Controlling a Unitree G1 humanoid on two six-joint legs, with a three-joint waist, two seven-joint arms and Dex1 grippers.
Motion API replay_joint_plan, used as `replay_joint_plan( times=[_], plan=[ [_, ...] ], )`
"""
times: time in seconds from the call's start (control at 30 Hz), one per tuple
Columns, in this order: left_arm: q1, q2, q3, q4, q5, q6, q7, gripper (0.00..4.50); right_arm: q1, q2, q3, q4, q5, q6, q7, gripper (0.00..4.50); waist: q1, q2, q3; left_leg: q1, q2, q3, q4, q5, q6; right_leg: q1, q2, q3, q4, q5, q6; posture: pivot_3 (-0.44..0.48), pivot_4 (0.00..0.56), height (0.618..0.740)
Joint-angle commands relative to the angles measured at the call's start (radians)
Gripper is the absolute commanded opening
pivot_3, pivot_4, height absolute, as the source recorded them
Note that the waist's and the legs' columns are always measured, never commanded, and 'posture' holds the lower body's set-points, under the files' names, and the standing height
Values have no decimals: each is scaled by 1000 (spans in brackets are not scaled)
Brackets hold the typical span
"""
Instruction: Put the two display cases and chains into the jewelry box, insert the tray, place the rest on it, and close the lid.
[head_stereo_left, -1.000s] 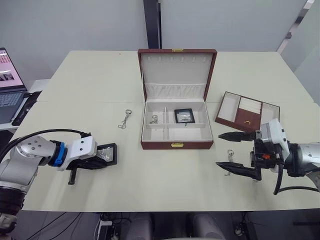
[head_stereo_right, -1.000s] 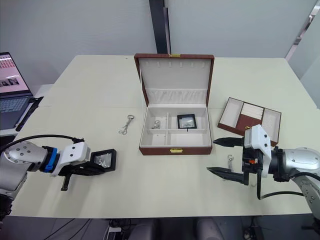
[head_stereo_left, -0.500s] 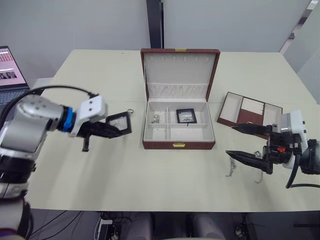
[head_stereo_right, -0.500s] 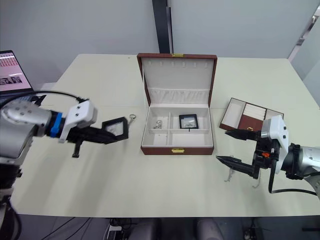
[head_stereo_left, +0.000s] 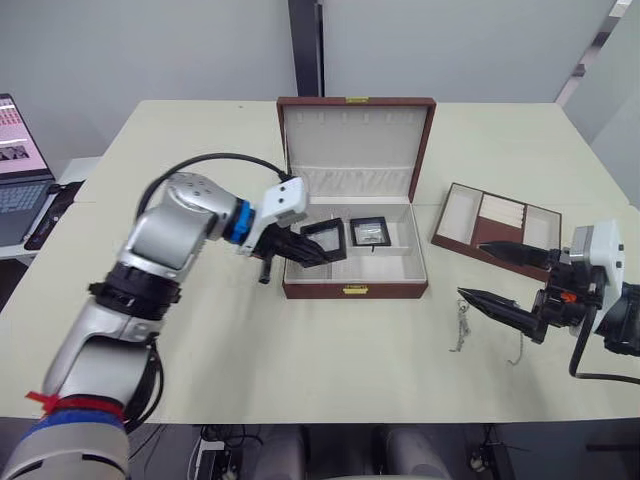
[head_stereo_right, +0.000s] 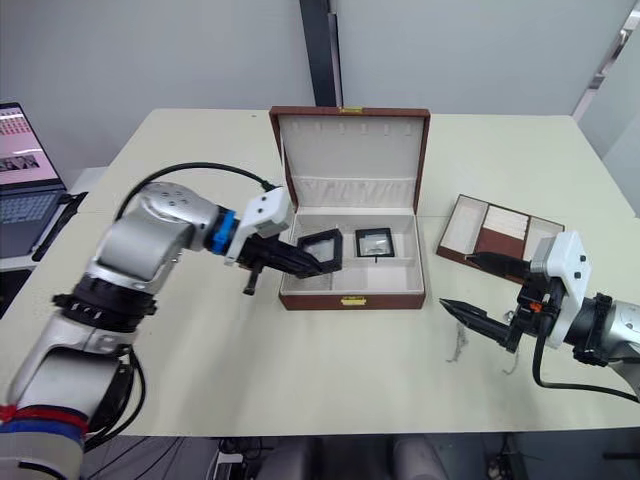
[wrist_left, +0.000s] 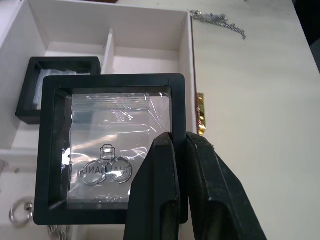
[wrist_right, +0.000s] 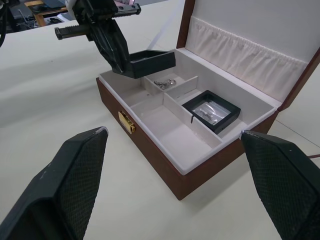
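The jewelry box (head_stereo_left: 352, 290) stands open at the table's middle, lid upright. One black display case (head_stereo_left: 369, 232) lies in its back right compartment, and a chain (wrist_right: 162, 82) lies in the back left one. My left gripper (head_stereo_left: 305, 248) is shut on the rim of the second display case (wrist_left: 110, 150), held just above the box's left compartments. The brown tray (head_stereo_left: 495, 226) lies right of the box. My right gripper (head_stereo_left: 475, 270) is open in front of the tray, holding nothing. Another chain (head_stereo_left: 460, 328) lies on the table just below it.
A laptop (head_stereo_left: 15, 170) sits on a side surface at the far left. The box's gold latch (head_stereo_left: 353, 290) faces me. Bare table stretches in front of the box and a chain lies to its left, hidden under my left gripper.
My left arm has swung right, carrying the display case from the table left of the box to above the box's left compartments. The right gripper has stayed open and barely shifted.
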Motion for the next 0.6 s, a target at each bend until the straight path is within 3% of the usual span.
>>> replay_joint_plan(
  times=[0.03,0.27,0.6],
  plan=[
    [-27,-37,-10,35,26,-50,22,6,11,3,-51,-41,24,-2,-19,4500,-3,0,0,0,0,0,0,0,0,0,0,0,0,0,0,0,150,740],
    [-24,-126,-29,115,67,-108,50,6,43,9,-72,-64,33,-2,-52,4500,-2,0,0,0,0,0,0,0,0,0,0,0,0,0,0,0,150,740],
    [-3,-155,-38,97,66,-106,44,6,63,4,-84,-71,43,-5,-68,4500,-2,0,0,0,0,0,0,0,0,0,0,0,0,0,0,0,150,740]
  ],
)
